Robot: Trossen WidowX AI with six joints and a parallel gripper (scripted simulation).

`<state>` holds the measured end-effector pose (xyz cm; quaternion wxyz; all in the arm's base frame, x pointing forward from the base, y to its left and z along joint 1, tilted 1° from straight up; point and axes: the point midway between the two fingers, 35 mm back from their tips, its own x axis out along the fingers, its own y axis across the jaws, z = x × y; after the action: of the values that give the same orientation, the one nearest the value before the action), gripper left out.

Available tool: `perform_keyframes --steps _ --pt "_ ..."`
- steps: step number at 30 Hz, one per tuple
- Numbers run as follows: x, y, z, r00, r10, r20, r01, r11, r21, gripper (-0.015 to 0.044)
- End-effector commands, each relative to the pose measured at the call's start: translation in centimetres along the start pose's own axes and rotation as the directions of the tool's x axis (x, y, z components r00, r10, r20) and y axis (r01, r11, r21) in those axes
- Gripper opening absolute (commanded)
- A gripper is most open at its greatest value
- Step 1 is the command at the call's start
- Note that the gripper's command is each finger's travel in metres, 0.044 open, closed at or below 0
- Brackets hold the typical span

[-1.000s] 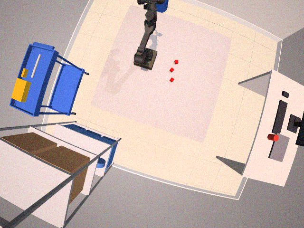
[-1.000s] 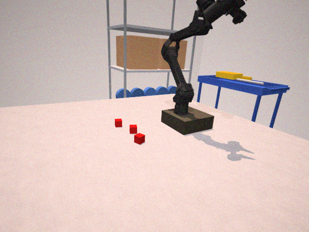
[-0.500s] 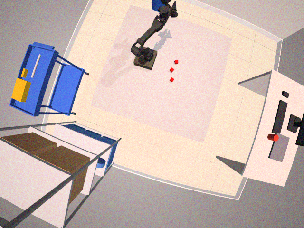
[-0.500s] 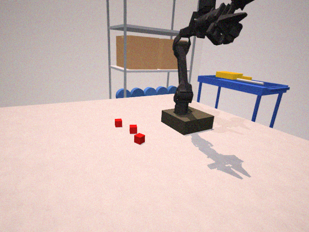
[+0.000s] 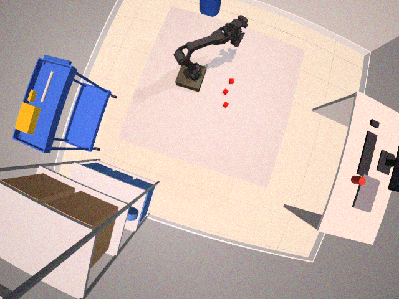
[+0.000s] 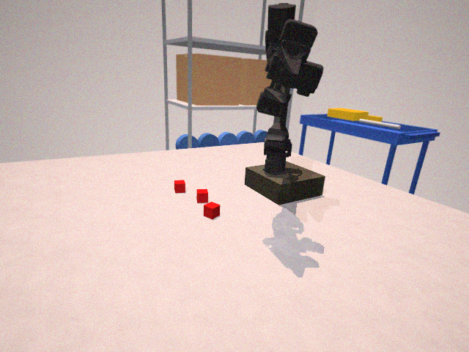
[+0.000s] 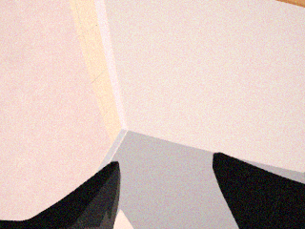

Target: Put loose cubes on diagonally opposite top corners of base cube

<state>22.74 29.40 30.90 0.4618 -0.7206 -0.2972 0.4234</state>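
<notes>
Three small red cubes of like look rest apart on the pale table top, none stacked. The far one stands at the left of the row in the exterior view. The middle one stands between the others. The near one is closest to the exterior camera. Which is the fixed base cube cannot be told by look. My gripper is open and empty, its fingers wide apart. It is raised high, well away from the cubes, and no cube shows in the wrist view.
The arm stands on a dark base block beside the cubes. Beyond the table are a blue cart, a shelf rack with brown boxes, a desk and a blue bin.
</notes>
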Motion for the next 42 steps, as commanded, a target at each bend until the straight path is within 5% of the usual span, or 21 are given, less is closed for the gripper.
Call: perform_keyframes --steps 1,12,22,32,42 --pt "0.3 3.5 -3.0 0.988 0.138 -0.067 -0.128 0.983 0.13 0.0265" --pt "-2.2 15.1 -9.8 0.827 0.543 -0.147 -0.384 0.736 0.558 0.0265" --pt "-8.1 24.5 -12.6 0.583 0.811 -0.054 -0.373 0.326 0.869 0.0265" --pt "-15.0 30.9 -12.1 0.358 0.92 0.159 -0.181 -0.099 0.978 0.0265" --pt "-14.4 34.3 -11.6 0.342 0.922 0.181 -0.16 -0.132 0.978 0.0265"
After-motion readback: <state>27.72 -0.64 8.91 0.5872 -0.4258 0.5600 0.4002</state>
